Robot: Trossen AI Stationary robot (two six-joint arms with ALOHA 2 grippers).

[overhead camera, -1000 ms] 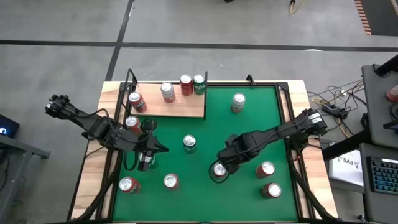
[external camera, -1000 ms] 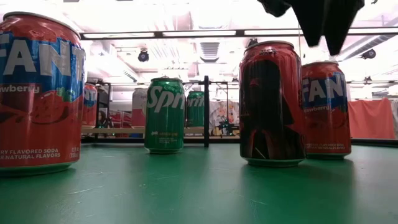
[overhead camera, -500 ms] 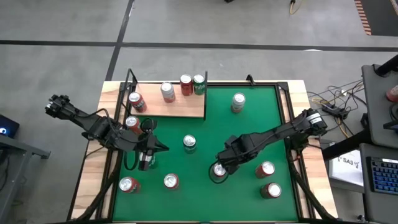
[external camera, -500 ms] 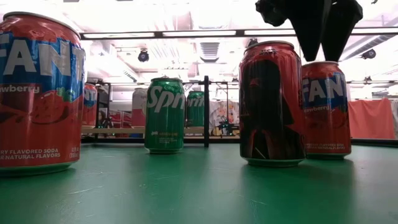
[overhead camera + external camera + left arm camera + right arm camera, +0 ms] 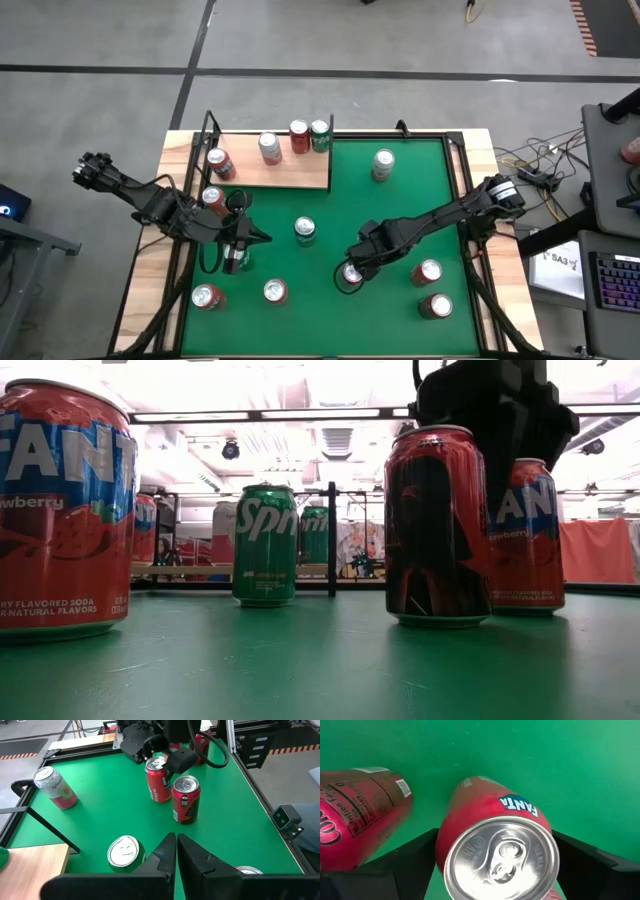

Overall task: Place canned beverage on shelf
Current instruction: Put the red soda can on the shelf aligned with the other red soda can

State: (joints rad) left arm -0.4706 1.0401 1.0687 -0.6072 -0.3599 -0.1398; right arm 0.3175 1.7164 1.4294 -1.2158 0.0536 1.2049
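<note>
The right gripper [image 5: 352, 273] hangs over a red Fanta can [image 5: 497, 840] near the middle of the green table [image 5: 400, 200], its fingers spread wide on either side of the can's top and not yet gripping. For a clean pick, it should sink lower so both pads meet the can's wall squarely before closing. The left gripper [image 5: 176, 851] is clenched shut and waits by the table's left side. The shelf [image 5: 290, 172] at the far left corner carries 4 cans. Readable labels: "FANTA", "Sprite" on a green can [image 5: 265, 545].

Green felt table [image 5: 400, 200] carries scattered cans and the shelf [image 5: 290, 172] holding four cans
</note>
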